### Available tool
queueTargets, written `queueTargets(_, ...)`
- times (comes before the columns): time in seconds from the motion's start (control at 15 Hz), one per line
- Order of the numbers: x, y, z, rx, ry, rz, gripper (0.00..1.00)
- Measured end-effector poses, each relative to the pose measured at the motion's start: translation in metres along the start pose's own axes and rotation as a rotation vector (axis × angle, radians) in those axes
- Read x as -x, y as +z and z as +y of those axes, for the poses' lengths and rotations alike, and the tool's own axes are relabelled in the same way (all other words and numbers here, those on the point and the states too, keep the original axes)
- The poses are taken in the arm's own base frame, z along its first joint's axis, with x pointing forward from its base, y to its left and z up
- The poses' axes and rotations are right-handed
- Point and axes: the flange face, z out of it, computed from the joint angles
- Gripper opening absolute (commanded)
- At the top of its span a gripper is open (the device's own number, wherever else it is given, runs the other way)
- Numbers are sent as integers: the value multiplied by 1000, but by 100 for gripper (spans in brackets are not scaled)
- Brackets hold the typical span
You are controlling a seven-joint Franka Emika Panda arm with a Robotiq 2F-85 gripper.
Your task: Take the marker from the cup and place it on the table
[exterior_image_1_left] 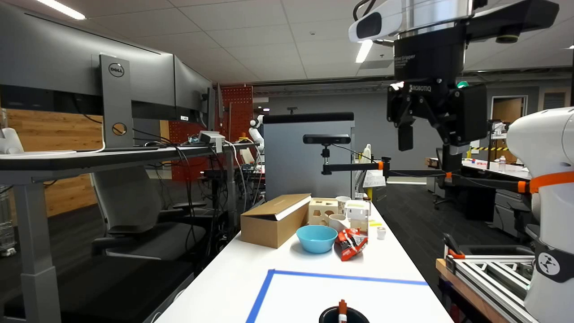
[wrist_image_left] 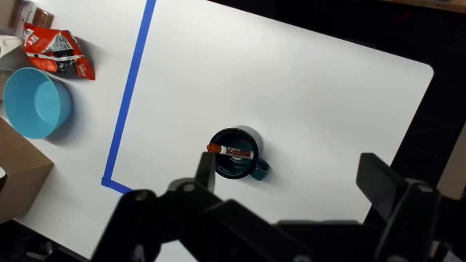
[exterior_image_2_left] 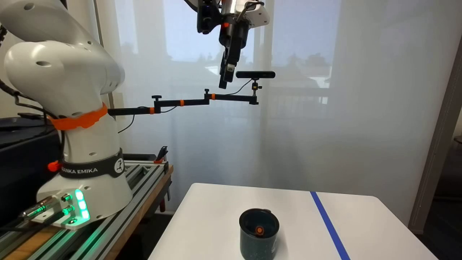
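Note:
The white-topped table (exterior_image_1_left: pixel 224 287) carries a blue tape outline (exterior_image_1_left: pixel 350 277); the table also shows in the wrist view (wrist_image_left: pixel 309 91). A dark teal cup (exterior_image_2_left: pixel 257 247) stands upright on it, inside the tape corner in the wrist view (wrist_image_left: pixel 233 171). An orange-capped marker (wrist_image_left: pixel 236 151) leans in the cup, cap end up at the rim; its cap shows in both exterior views (exterior_image_1_left: pixel 342 307) (exterior_image_2_left: pixel 259 230). My gripper (exterior_image_1_left: pixel 429 148) is open and empty, high above the table, fingers pointing down. In the wrist view (wrist_image_left: pixel 287 160) the cup appears by the left fingertip, well below it.
A blue bowl (exterior_image_1_left: pixel 316 240), a red snack bag (exterior_image_1_left: pixel 350 244) and a cardboard box (exterior_image_1_left: pixel 264 229) stand beyond the tape, with a wooden shape box (exterior_image_1_left: pixel 322 211) and mugs behind. A camera on a black bar (exterior_image_2_left: pixel 231 97) extends from the robot base.

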Motion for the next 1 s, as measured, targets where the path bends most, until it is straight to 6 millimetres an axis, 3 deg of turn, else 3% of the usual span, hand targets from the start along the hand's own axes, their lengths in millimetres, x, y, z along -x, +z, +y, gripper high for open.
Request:
queueTargets(0.27, -6, 4, 6, 38, -96, 4, 100)
queueTargets(0.53, -35, 30, 32, 55, -302, 3, 100)
queueTargets(0.73, -61, 68, 47, 55, -458, -11, 100)
queueTargets(1.0, -85, 136, 51, 46, -579, -47, 100)
